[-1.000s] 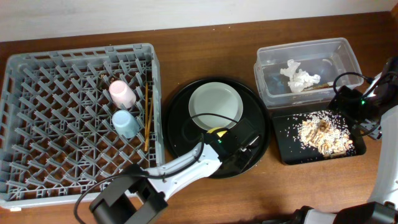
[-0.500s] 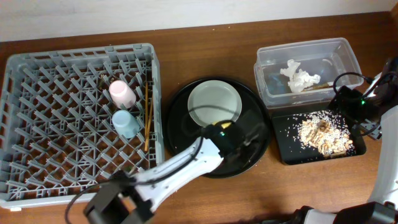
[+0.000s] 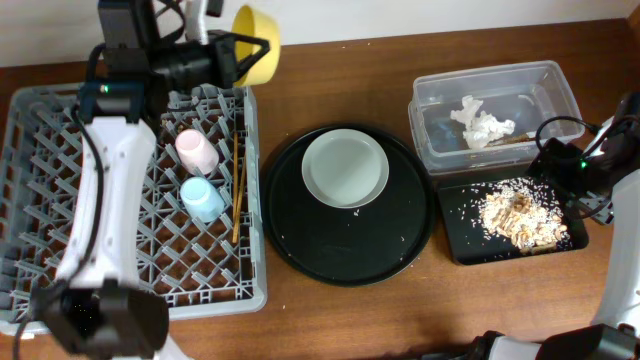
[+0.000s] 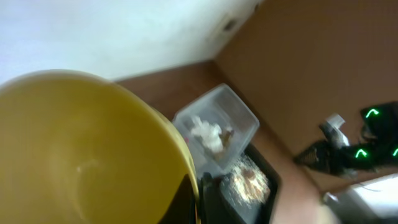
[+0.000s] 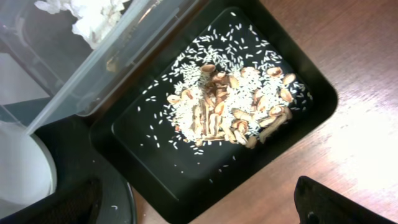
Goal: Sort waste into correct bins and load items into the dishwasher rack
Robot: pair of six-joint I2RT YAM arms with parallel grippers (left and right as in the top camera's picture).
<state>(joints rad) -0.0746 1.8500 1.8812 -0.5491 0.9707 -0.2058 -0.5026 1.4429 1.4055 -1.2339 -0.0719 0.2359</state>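
My left gripper [image 3: 232, 55] is shut on the rim of the yellow bowl [image 3: 256, 47] and holds it high over the far right corner of the grey dishwasher rack [image 3: 60, 130]. In the left wrist view the bowl [image 4: 81, 149] fills the left side, with the finger [image 4: 198, 202] clamped on its rim. The pink cup [image 3: 196, 150], blue cup [image 3: 202, 198] and chopsticks [image 3: 237, 190] lie in the rack. The pale grey plate [image 3: 345, 168] sits on the round black tray [image 3: 350, 255]. My right gripper [image 3: 570, 175] is open and empty above the flat black tray [image 5: 143, 134], which holds food scraps [image 5: 230, 109].
The clear tub [image 3: 545, 85] at the back right holds white tissue [image 3: 482, 125] and a brown wrapper [image 3: 508, 140]. The flat black tray [image 3: 460, 240] lies just in front of it. Stray rice grains dot the round tray. The table's right edge is beside my right arm.
My left arm has lifted the yellow bowl off the round black tray and swung it up and left to above the rack's far right corner. The right arm has not moved.
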